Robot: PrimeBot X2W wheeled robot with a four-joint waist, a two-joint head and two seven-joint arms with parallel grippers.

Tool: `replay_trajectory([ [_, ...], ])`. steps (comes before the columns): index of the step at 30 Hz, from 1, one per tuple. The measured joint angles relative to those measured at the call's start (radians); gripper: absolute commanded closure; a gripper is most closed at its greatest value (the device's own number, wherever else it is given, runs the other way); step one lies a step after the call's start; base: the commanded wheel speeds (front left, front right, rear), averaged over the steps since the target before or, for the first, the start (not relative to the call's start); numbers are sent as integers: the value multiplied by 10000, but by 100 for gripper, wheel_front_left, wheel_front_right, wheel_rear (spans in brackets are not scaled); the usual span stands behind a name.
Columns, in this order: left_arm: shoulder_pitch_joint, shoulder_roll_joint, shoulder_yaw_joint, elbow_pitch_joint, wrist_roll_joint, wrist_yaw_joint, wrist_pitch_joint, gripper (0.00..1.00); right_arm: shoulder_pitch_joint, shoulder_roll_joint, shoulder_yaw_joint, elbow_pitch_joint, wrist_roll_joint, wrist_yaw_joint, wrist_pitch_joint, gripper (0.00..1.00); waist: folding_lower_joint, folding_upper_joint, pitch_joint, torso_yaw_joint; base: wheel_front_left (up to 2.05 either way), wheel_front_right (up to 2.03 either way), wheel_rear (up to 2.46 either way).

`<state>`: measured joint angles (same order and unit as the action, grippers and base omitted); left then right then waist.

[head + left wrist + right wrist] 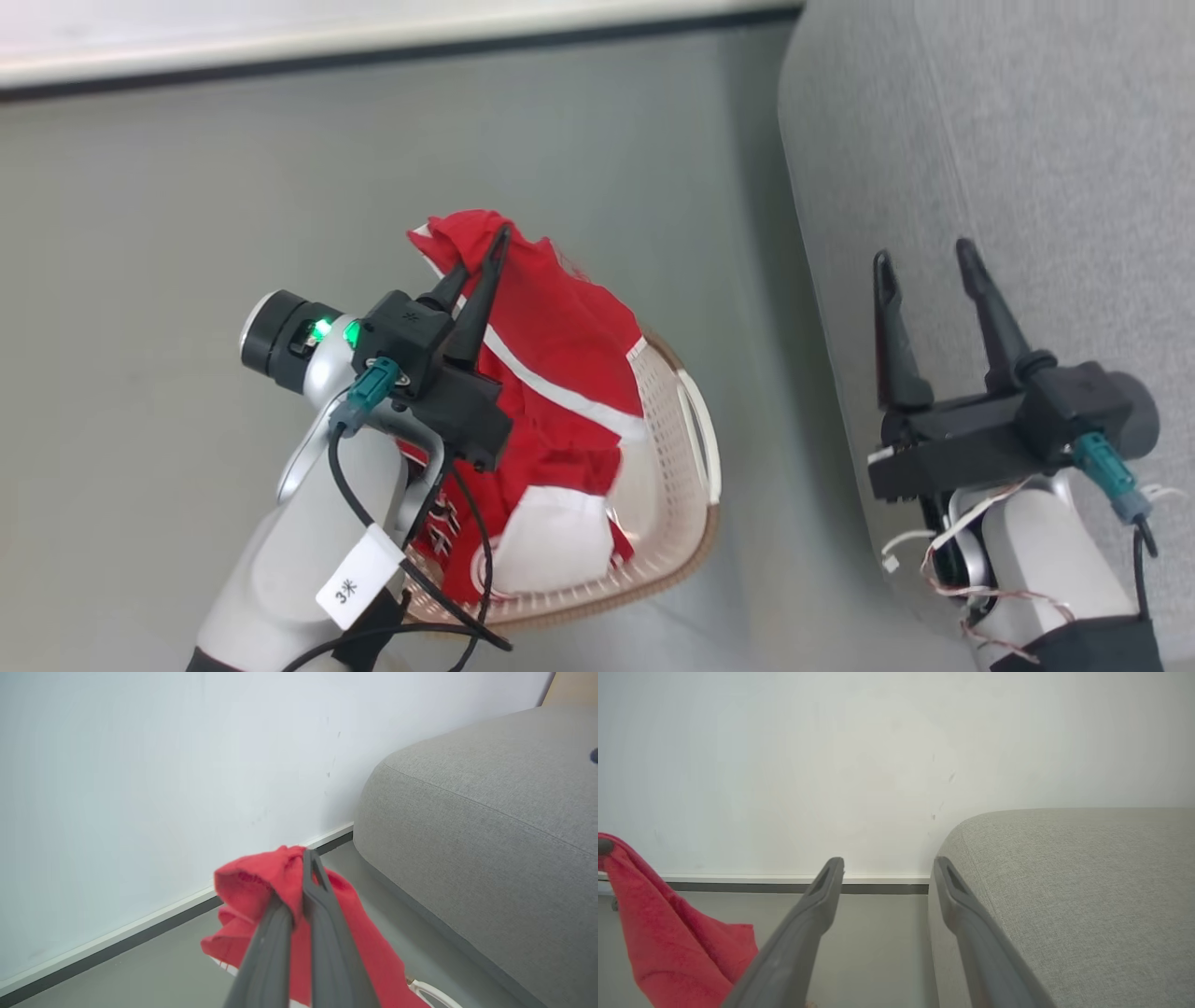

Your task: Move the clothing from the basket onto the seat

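Observation:
My left gripper [485, 254] is shut on a red garment [560, 336] with a white stripe, lifted above the basket [672, 448]; its lower part still drapes into the basket. The pinched red garment [261, 882] bunches around the fingertips in the left wrist view. Another piece of clothing [551, 541], red with a white panel and black-and-white print, lies in the cream basket with its brown rim. The grey seat [1027, 140] is on the right. My right gripper [924, 259] stands open over the seat's edge, holding nothing. The red garment [658, 933] hangs at the right wrist view's left.
Grey floor [187, 187] surrounds the basket, and a white wall with a dark baseboard [373, 51] runs along the back. The seat's rounded front [444, 835] stands close to the right of the basket. Cables hang from my left forearm [308, 523].

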<state>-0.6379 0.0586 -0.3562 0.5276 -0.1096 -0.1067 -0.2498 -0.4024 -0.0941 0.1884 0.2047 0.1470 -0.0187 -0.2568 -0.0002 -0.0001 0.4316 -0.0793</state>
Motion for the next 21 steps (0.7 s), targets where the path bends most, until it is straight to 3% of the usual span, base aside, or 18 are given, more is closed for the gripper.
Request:
replay_trajectory([
  [13, -151, -100, -244, -127, -236, -86, 0, 100, 768, 6, 79, 614, 4, 211, 2, 0, -1, 0, -1881, 601, 0, 0, 0],
  [21, -162, -130, -596, 109, -412, -94, 0, 100, 1071, 10, 533, 1099, 2, 669, 2, 0, 0, 0, -3119, 869, 0, 0, 0],
])
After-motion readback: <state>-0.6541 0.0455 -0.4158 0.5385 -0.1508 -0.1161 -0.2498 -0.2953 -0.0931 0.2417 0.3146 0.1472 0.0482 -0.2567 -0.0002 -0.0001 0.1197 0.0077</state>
